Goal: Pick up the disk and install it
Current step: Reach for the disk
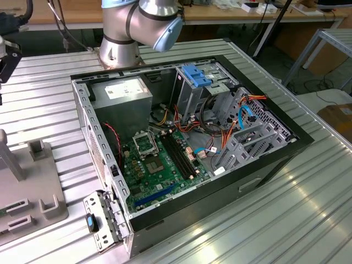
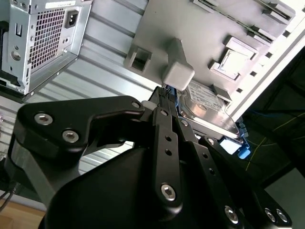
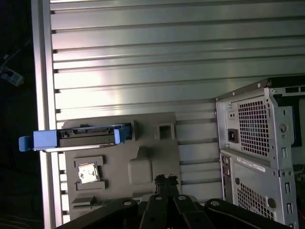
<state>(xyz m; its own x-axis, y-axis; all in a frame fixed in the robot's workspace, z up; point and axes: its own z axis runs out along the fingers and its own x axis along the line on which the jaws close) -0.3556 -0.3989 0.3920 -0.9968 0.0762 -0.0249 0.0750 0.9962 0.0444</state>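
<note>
The gripper [image 3: 166, 180] hangs over a grey plate [image 3: 155, 155] that lies on the ribbed metal table [image 3: 143, 57]. In both wrist views its two black fingers are pressed together at the tips, and I see nothing between them, so it is clenched and carries nothing. The tips are well above the plate and its raised grey block [image 3: 140, 169].

The disk [image 3: 86, 137] is not grasped. It stands on its long edge at the border of the plate, apart from the fingertips and on the other side of the block from them. Its blue rails [image 3: 45, 140] stick out at both ends, and one end reaches past the edge of the table. In the second wrist view its silvery face looks toward the gripper. A small silvery chip [image 3: 87, 173] sits in a holder on the plate, near the disk and on the same side of the gripper.

On the opposite side of the gripper, away from the disk, is the computer case [image 3: 257, 129], with its perforated rear panel turned toward the plate. In the exterior view the case lies open on the table, with the green board and the coloured wires inside. The arm [image 1: 137, 25] rises from its base just behind the case.
</note>
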